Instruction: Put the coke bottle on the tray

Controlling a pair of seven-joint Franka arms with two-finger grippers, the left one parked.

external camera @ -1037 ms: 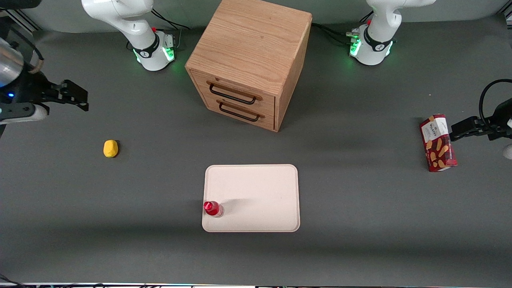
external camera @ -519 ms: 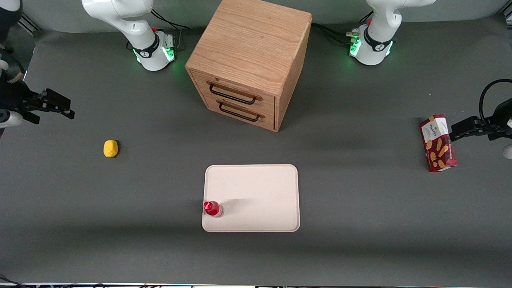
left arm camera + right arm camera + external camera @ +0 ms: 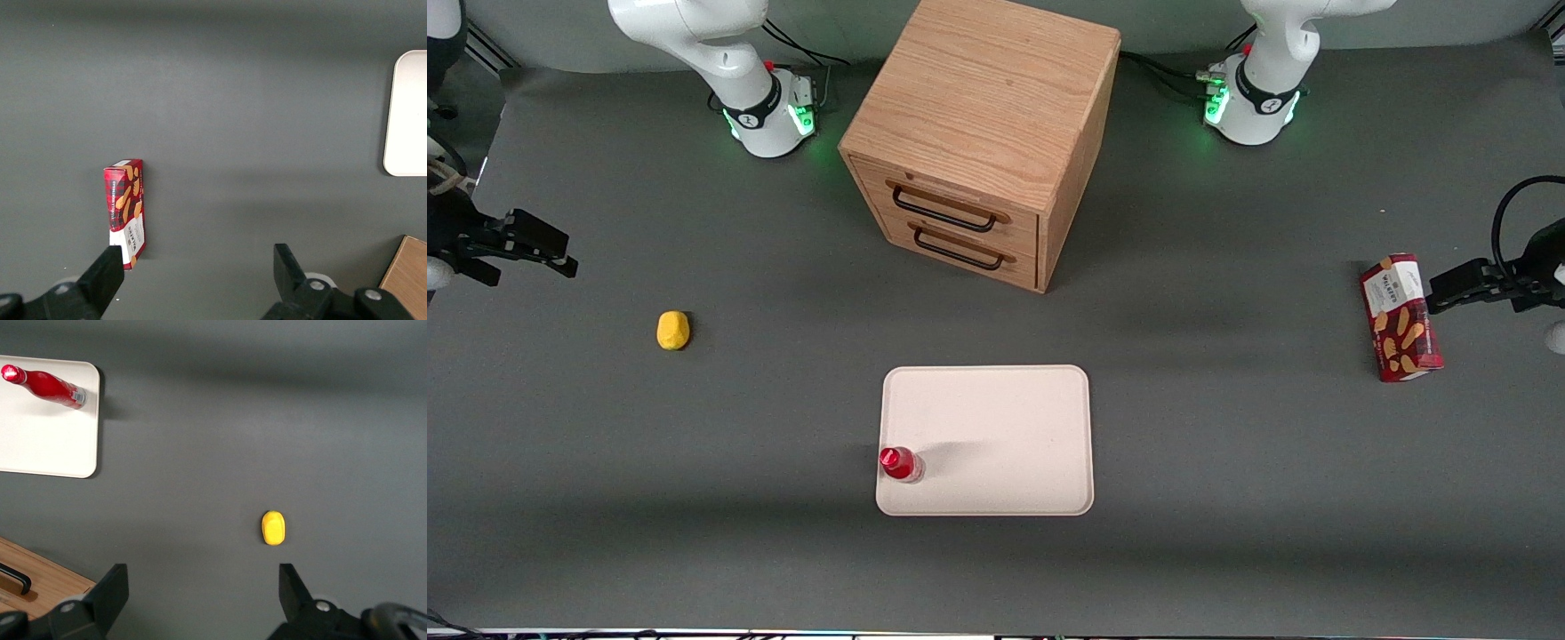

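Observation:
The coke bottle [image 3: 900, 464] [image 3: 43, 385], red with a red cap and a small whitish label, stands upright on the cream-pink tray [image 3: 1005, 427] [image 3: 40, 440], in the tray's near corner toward the working arm's end. My gripper [image 3: 560, 253] [image 3: 200, 587] hangs well above the table at the working arm's end, far from the tray. Its fingers are spread wide, open, with only bare grey table between them.
A small yellow lump [image 3: 672, 330] [image 3: 273, 527] lies on the table between the gripper and the tray. The wooden two-drawer box [image 3: 983, 133] stands farther from the front camera than the tray. A red snack box [image 3: 1400, 317] [image 3: 126, 210] lies toward the parked arm's end.
My gripper has drawn back toward the working arm's end of the table, away from the tray. The bottle and the tray have not moved.

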